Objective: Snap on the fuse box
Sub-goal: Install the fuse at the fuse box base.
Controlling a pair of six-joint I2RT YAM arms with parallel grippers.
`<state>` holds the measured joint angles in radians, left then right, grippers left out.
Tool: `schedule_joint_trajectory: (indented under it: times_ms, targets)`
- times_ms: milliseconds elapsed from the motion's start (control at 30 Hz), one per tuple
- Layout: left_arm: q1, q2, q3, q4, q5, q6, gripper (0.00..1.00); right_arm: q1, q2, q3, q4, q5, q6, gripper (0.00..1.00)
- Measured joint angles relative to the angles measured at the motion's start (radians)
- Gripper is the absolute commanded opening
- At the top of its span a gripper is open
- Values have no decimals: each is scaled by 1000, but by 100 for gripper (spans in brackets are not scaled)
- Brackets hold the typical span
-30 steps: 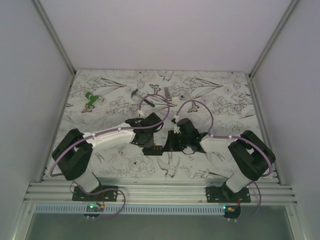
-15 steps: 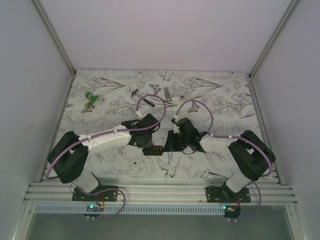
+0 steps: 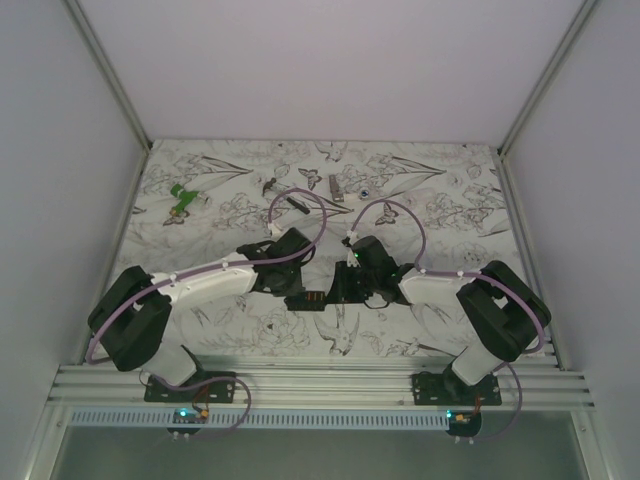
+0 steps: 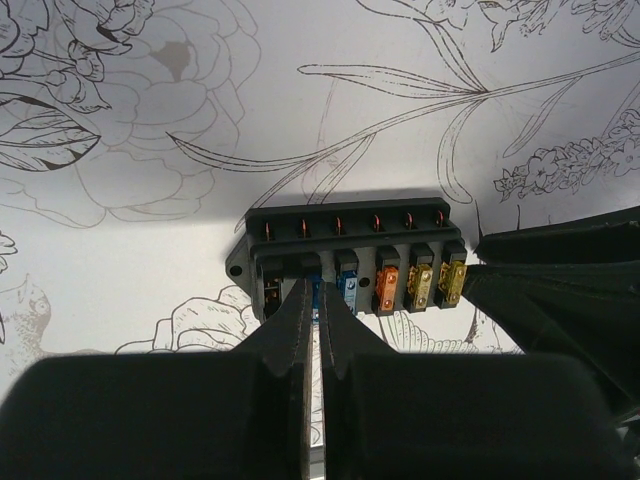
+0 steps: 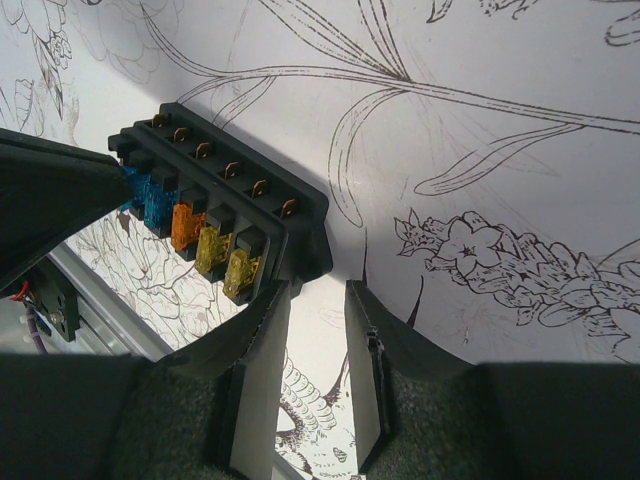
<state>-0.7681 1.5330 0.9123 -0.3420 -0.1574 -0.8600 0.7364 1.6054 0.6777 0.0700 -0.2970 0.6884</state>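
**Press set-up on fuse box [image 4: 350, 255], blue-fuse end**

The fuse box is lying flat on the floral table [image 3: 250, 335], near the middle and towards the near edge, between both grippers. Its fuse row is facing up. Its long axis is running left to right, roughly parallel to the near edge.

The left gripper [image 4: 318, 292] is being held almost closed, only a slit showing. Its tips are at the blue fuses [image 4: 347, 283] and one is being gripped.

The right gripper [image 5: 315, 292] is being held narrowly apart and empty at the end with the yellow fuses [image 5: 225, 260]. One finger is just beside the corner; contact cannot be told.

Judgement: the press is best being delivered straight down through the closed tips, with the box being braced endwise against sliding.
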Motion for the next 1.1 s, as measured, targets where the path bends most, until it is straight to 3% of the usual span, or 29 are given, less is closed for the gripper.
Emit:
schedule_joint_trajectory:
  times_ms: [867, 1033, 1100]
  targets:
    - [18, -49, -49, 32, 8, -31, 1, 3, 0, 8, -15, 3, -3, 36]
    - [13, -41, 3, -88, 4, 15, 17, 3, -4, 19, -36, 20, -21, 36]
    - [6, -31, 29, -141, 4, 36, 31, 3, -6, 26, -45, 27, -25, 36]
